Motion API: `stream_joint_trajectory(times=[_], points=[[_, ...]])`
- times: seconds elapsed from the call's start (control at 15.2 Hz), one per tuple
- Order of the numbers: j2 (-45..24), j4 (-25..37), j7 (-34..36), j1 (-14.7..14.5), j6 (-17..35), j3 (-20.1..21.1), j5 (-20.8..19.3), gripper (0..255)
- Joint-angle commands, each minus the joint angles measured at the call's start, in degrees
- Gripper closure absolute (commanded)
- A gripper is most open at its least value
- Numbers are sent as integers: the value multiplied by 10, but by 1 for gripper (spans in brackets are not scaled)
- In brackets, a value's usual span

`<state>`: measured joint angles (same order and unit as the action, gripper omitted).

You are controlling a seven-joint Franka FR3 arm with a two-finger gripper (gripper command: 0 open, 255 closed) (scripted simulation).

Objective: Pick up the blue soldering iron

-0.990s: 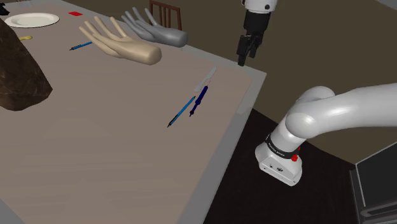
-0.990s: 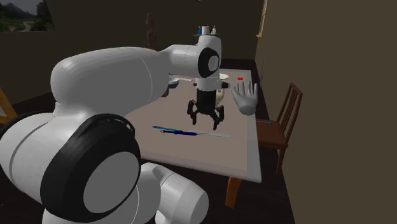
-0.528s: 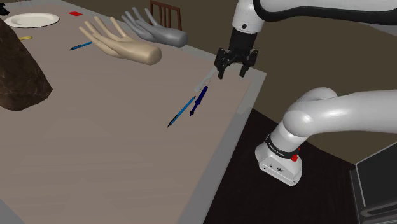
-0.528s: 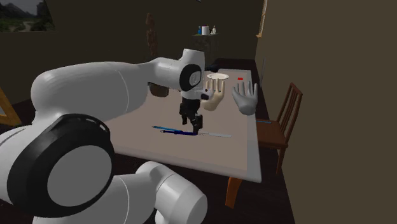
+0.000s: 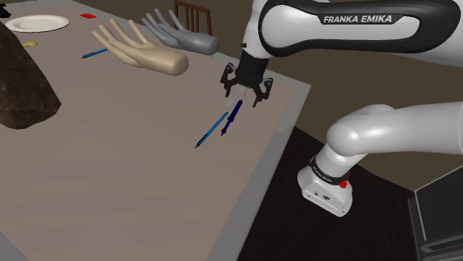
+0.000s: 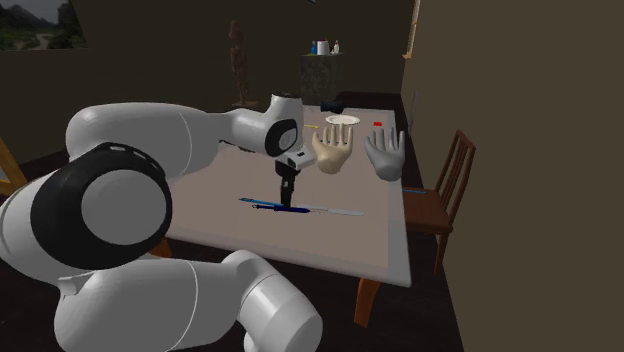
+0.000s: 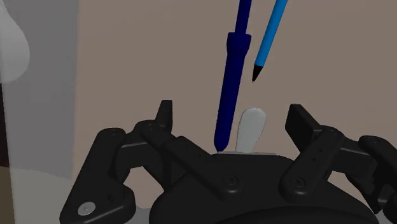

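Gripper (image 5: 243, 95) gapes over blue soldering iron (image 5: 234, 115), light-blue pen (image 5: 213, 130) alongside.

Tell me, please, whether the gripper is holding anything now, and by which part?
Nothing is held: the gripper is open, hovering over one end of the dark blue soldering iron, which lies untouched.

The shoulder camera is looking down over the table (image 5: 111, 170) from beside the stand (image 5: 438, 215). The second is peeking from behind the white arm (image 6: 140, 150). The wrist camera is sitting close above the claw (image 7: 232, 113). All are seeing one table spot.
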<state>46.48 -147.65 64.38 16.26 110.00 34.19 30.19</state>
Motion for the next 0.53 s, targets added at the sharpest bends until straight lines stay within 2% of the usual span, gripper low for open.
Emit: stream_joint_trajectory(times=[0.0,0.46], points=[[-12,-3,37,12,27,24,14,0],[-29,-41,30,9,82,49,35,0]])
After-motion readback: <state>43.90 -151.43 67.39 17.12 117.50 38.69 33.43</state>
